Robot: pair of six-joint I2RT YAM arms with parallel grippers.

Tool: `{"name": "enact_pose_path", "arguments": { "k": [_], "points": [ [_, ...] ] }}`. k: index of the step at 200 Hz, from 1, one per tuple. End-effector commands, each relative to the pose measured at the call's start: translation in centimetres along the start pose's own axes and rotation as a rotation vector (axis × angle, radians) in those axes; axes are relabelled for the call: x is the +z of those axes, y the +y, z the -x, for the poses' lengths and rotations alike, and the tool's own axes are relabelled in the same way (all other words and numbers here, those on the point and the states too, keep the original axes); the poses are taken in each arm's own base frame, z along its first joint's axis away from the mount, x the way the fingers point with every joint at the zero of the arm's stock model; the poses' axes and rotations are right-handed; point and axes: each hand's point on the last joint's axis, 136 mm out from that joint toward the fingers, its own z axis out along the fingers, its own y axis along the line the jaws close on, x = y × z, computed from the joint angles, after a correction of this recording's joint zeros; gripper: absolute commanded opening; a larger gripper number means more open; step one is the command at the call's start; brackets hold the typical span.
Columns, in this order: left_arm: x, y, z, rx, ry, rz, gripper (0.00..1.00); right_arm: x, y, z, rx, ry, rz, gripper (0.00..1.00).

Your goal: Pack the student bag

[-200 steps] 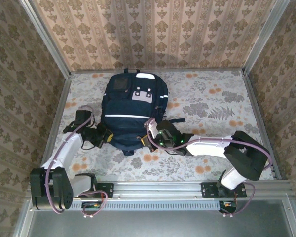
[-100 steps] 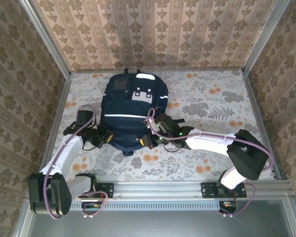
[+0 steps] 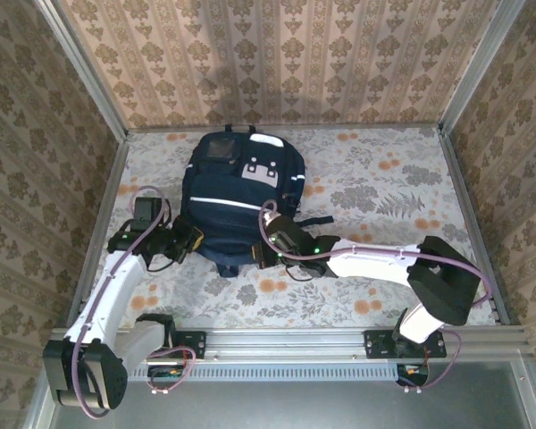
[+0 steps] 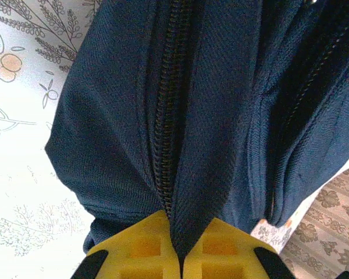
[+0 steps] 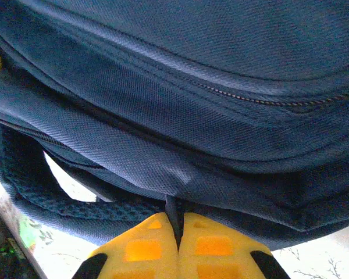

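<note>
Where it lies flat on the bench [image 3: 384, 188], toward the far side and left of centre, the student bag [image 3: 237, 201] is a rounded, soft-sided pack of dark navy woven cloth. It is crossed by a thin white stripe [image 3: 228, 203] and carries a pale grey patch [image 3: 261, 170] near its far end. The left wrist view shows the weave as a fine diagonal twill, with a dark coil zip [image 4: 166, 116] running down a puckered seam. In the right wrist view the cloth lies in smooth stacked folds, a second, finer zip [image 5: 262, 100] curves along one of them, and a padded mesh strap [image 5: 23, 174] loops beneath. The bench wears a pale cloth printed with orange flowers and grey ferns.

The left arm climbs from its base at the near left corner, its white link slanting up the bench. Its wrist bends right, so the left hand [image 3: 189, 241] meets the bag's near left corner. Its yellow pads [image 4: 139, 250] are pinched together on a ridge of navy cloth just beside the zip.

The right arm folds at a dark elbow block near the right edge and stretches its white forearm leftward, low over the bench. This brings the right hand [image 3: 266, 255] to the bag's near right corner. That hand is also closed, with a thin dark strip of the bag's lower edge caught between its yellow pads [image 5: 142, 250].
</note>
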Motion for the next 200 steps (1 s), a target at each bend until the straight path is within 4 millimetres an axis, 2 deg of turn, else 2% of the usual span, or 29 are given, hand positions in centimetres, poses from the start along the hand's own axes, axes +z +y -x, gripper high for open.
{"name": "enact_pose_path", "arguments": {
  "k": [1,11,46,81,102,128,156,178,200],
  "points": [
    [-2.1,-0.2,3.2,-0.020,-0.161,-0.001,0.00,-1.9,-11.5,-1.9,0.105,-0.001,-0.377,0.00],
    [-1.7,0.6,3.2,-0.025,-0.155,0.020,0.00,-2.0,-11.8,-1.9,0.126,0.004,-0.338,0.00],
    [-0.4,2.7,2.9,-0.018,-0.136,0.079,0.00,-1.9,-9.0,-1.3,0.070,0.024,-0.164,0.00],
    [0.2,3.0,2.7,-0.014,-0.104,0.096,0.00,-1.5,-8.3,-1.1,0.017,0.025,-0.125,0.00],
    [-0.1,2.9,2.8,0.002,-0.117,0.098,0.00,-1.3,-8.3,-1.0,-0.018,0.008,-0.114,0.00],
    [-0.3,2.7,2.9,0.013,-0.109,0.101,0.00,-1.3,-9.4,-1.1,-0.081,-0.028,-0.142,0.00],
    [-0.7,3.2,3.3,0.020,-0.110,0.124,0.00,-1.5,-10.6,0.3,-0.177,-0.086,-0.213,0.00],
    [-1.0,3.7,3.9,0.007,-0.113,0.135,0.00,-1.4,-10.9,1.3,-0.269,-0.125,-0.242,0.00],
    [-1.4,3.9,4.9,0.020,-0.134,0.142,0.00,-1.0,-10.7,1.4,-0.337,-0.119,-0.239,0.00]
  ]
}}
